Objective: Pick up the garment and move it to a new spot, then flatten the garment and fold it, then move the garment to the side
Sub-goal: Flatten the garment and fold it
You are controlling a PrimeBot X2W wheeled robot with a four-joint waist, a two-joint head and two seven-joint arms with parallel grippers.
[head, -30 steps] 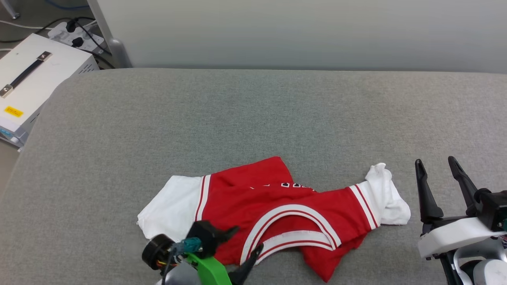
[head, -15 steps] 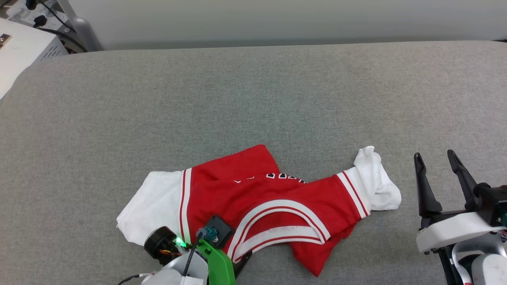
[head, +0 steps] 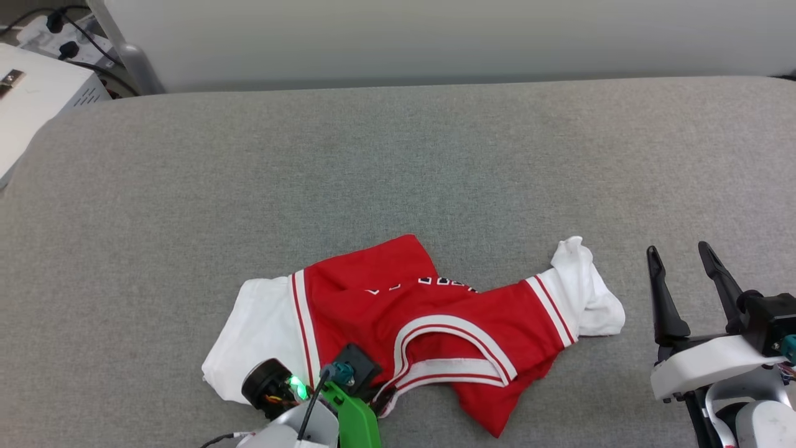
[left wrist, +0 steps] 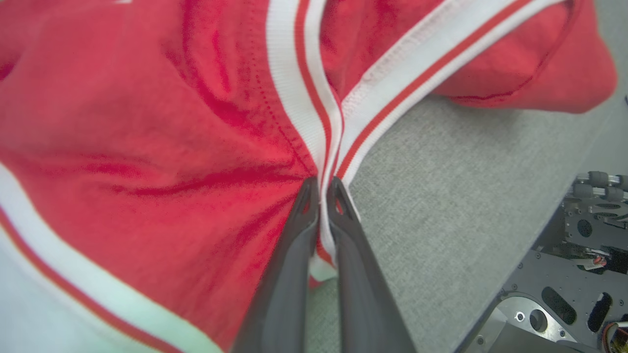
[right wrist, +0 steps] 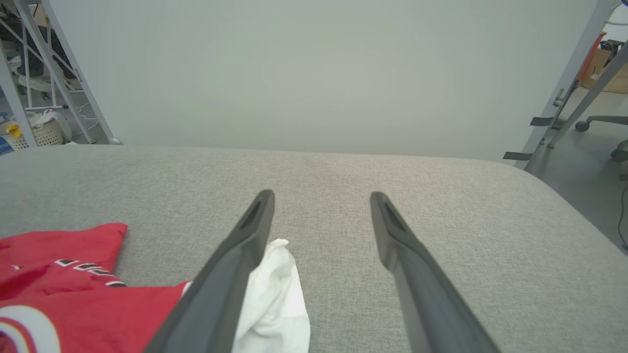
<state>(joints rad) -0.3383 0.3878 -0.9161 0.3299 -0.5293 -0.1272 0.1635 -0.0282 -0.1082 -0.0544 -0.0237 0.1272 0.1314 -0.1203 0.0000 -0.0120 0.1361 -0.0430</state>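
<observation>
**Left pincer clamped on the jersey's collar trim, right pincer wide beside the sleeve**

A grey fabric-covered table (head: pixel 398 155) takes up most of my head view. A pale wall panel (head: pixel 435 37) stands behind its far edge, and a white box (head: pixel 31 106) sits off its far left corner.

The garment (head: pixel 367 311), a red jersey T-shirt, lies crumpled along the middle of the near edge. One white sleeve (head: pixel 587 292) is bunched toward the right and the other white sleeve (head: pixel 261 330) is spread toward the left. Part of the black, white-outlined lettering (head: pixel 444 283) peeks out from a fold on the far side. I cannot read it.

In my left wrist view, the left pincer (left wrist: pixel 323 189) has its two dark fingers drawn almost together on the striped collar trim (left wrist: pixel 304 98). The red-and-white ribbing is pinched between the tips, and the red cloth puckers into creases that run toward the grip. Grey tabletop shows just to the right of the fingers.

The right pincer (head: pixel 676 252) stands near the near right corner with its fingers pointing toward the far edge. They are spread wide with bare table between them, just beside the bunched sleeve but apart from it.
</observation>
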